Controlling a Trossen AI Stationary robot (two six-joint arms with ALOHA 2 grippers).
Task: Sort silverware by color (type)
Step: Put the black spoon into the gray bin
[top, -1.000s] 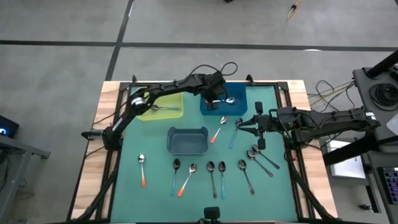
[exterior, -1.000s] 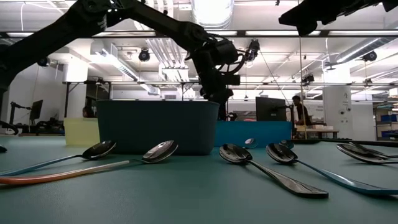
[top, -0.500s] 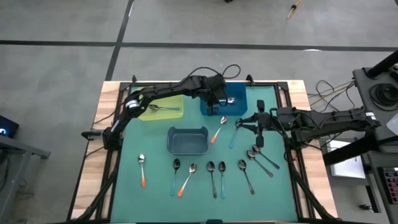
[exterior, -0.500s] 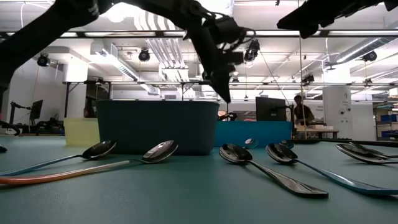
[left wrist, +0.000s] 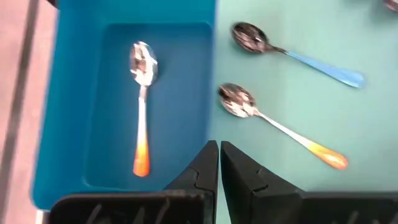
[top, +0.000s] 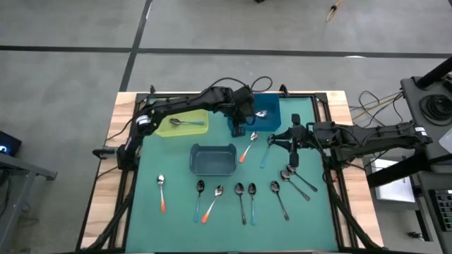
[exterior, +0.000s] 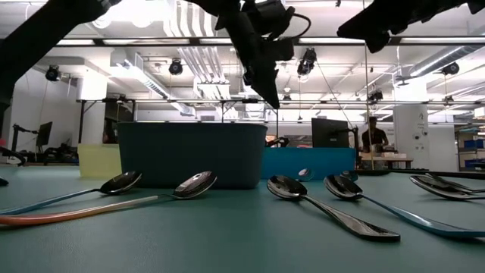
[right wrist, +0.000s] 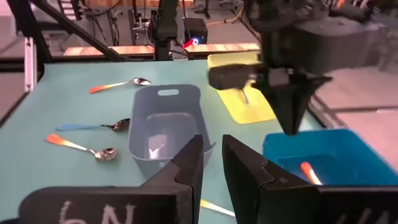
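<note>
My left gripper [top: 242, 118] [left wrist: 219, 155] hangs shut and empty above the near left edge of the blue bin [top: 270, 121]. An orange-handled spoon [left wrist: 142, 112] lies flat on that bin's floor. On the mat just on the near side of the bin lie an orange-handled spoon [left wrist: 280, 127] and a light-blue-handled spoon [left wrist: 292, 56]. Several more spoons [top: 241, 200] lie in a row toward the near edge, with dark ones [top: 296, 178] at the right. My right gripper [top: 288, 139] [right wrist: 211, 155] waits level at the mat's right side, slightly open and holding nothing.
A yellow-green bin [top: 191, 128] at the far left holds one spoon [top: 185, 123]. A grey-blue bin [top: 212, 168] stands mid-mat. In the low view it [exterior: 189, 155] partly hides the far bins. People and monitors show in the room beyond.
My left gripper has risen out of the blue bin and drawn a little toward the table's near edge. The orange-handled spoon stays on the bin's floor. My right gripper has kept its place.
</note>
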